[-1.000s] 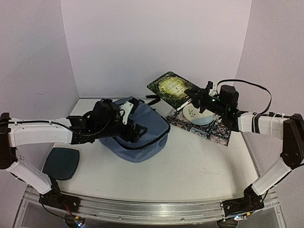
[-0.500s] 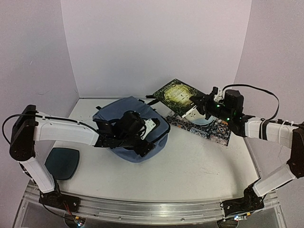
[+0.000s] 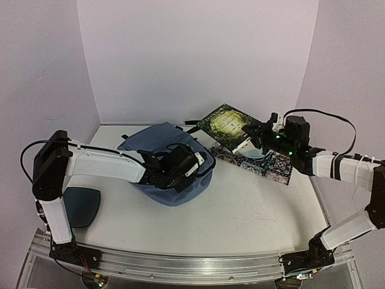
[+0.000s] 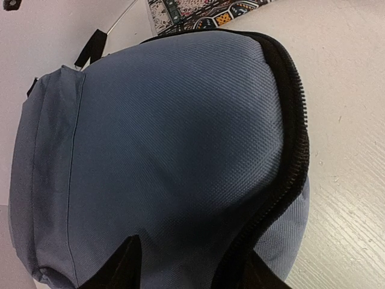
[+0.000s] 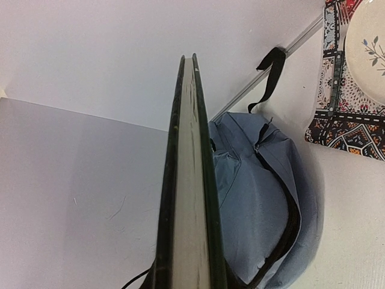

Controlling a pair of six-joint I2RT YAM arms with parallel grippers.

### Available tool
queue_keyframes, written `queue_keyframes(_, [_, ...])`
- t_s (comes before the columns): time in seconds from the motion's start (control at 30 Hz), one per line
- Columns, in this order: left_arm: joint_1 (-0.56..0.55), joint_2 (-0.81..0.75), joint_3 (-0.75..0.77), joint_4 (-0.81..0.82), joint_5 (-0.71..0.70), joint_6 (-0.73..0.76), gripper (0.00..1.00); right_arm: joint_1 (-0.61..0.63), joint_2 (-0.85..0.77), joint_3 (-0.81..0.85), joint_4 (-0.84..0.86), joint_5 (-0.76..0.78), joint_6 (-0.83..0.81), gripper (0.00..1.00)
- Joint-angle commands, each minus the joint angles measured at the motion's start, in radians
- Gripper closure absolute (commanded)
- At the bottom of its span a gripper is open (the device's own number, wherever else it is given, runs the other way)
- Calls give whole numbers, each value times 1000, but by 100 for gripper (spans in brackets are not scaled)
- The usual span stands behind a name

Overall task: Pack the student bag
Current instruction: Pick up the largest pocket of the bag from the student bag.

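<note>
The slate-blue student bag (image 3: 157,158) lies at the left middle of the table, its black zipper edge (image 4: 293,138) curving along its right side. My left gripper (image 3: 188,164) is low on the bag's right side. In the left wrist view it (image 4: 189,256) is open, its jaws straddling the blue fabric, with the right finger (image 4: 255,274) at the zipper edge. My right gripper (image 3: 252,133) is shut on a dark green book (image 3: 226,120), held tilted above the table to the right of the bag. The book is edge-on in the right wrist view (image 5: 189,180), with the bag (image 5: 258,205) beyond it.
A patterned mat (image 3: 269,164) with a white plate (image 3: 257,149) lies under the right arm. A dark teal pad (image 3: 77,206) lies at the near left. A black strap (image 5: 269,75) trails from the bag toward the back wall.
My left gripper has moved right across the bag to its zipper edge, and the bag has kept about the same shape. My right gripper has shifted slightly right with the book.
</note>
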Motion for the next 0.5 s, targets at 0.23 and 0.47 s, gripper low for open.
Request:
queue_keyframes(0.23, [11, -111, 137, -81, -166, 31, 97, -4, -134, 6, 31, 12, -72, 100])
queue_keyframes(0.47, [108, -91, 248, -150, -143, -29, 100, -4, -193, -25, -48, 18, -91, 100])
